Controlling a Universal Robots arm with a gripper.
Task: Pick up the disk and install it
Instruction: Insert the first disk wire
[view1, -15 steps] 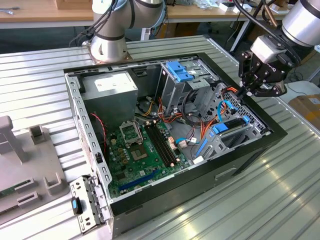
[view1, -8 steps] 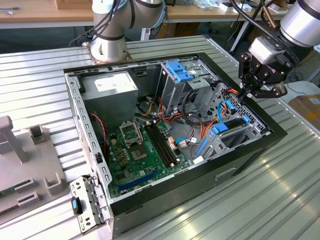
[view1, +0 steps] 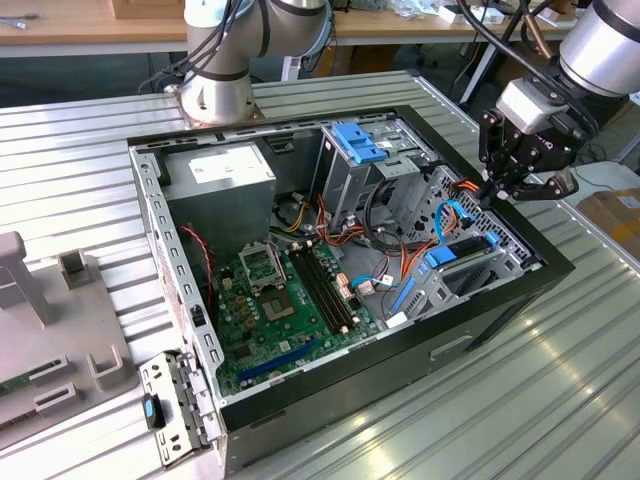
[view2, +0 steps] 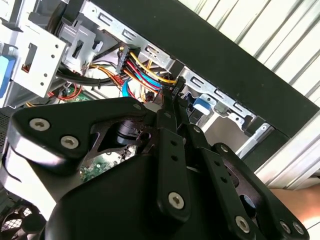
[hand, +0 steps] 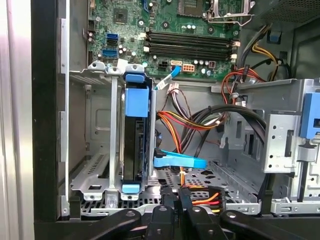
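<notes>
Now hand (view2: 172, 97) pinched shut on power connector (view2: 165, 90), disk (hand: 136, 145) seated

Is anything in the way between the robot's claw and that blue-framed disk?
The disk already stands upright in its bay. The gripper is at the case edge beside it. In the first wrist view a flat blue cable crosses partly between them, and coloured wires hang just beyond. Nothing else visible blocks it.

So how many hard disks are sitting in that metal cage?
1. The disk stands on edge in one bay of the drive cage; the bay beside it looks empty. Others may be hidden.
</notes>
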